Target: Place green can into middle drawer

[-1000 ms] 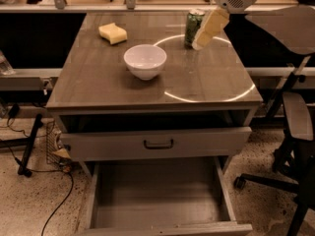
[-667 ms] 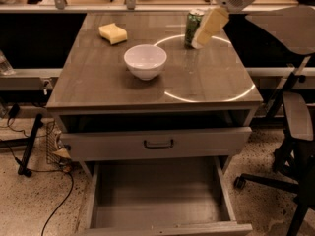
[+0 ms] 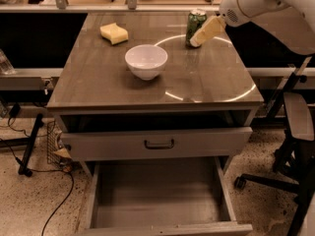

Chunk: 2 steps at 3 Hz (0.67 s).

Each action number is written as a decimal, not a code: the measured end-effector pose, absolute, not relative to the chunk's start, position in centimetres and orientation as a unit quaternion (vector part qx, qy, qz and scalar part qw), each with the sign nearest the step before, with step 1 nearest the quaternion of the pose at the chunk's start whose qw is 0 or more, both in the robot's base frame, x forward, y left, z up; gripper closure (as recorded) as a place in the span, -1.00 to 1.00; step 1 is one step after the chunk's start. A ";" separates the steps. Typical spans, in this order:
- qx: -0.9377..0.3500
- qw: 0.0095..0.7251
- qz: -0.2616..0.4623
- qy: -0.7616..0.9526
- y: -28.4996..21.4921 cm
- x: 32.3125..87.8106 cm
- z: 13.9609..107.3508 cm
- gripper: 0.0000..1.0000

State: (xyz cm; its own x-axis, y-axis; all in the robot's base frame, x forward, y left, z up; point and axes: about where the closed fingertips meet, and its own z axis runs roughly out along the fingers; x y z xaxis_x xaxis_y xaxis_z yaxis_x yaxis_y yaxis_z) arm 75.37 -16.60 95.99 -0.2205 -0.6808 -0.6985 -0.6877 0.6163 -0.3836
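Observation:
The green can stands upright at the back right of the table top. My gripper, cream-coloured, reaches in from the right on the white arm and is open near the can's right side, still a little above the can. The middle drawer is pulled out at the bottom front of the unit, with its flat grey floor bare. It lies well below and in front of the can.
A white bowl stands mid-table and a yellow sponge lies at the back left. A drawer with a grey front and black handle sits slightly out above the open one. A chair base stands to the right and cables to the left.
My gripper has moved down and across near the can, and tilted. The can, the bowl, the sponge and the drawers have not moved.

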 end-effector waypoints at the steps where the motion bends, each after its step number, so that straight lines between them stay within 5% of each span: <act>1: -0.375 0.487 0.035 0.788 -18.2 78.8 94.4 -1.00; 2: -0.341 0.508 0.079 0.787 -18.0 82.1 92.2 -1.00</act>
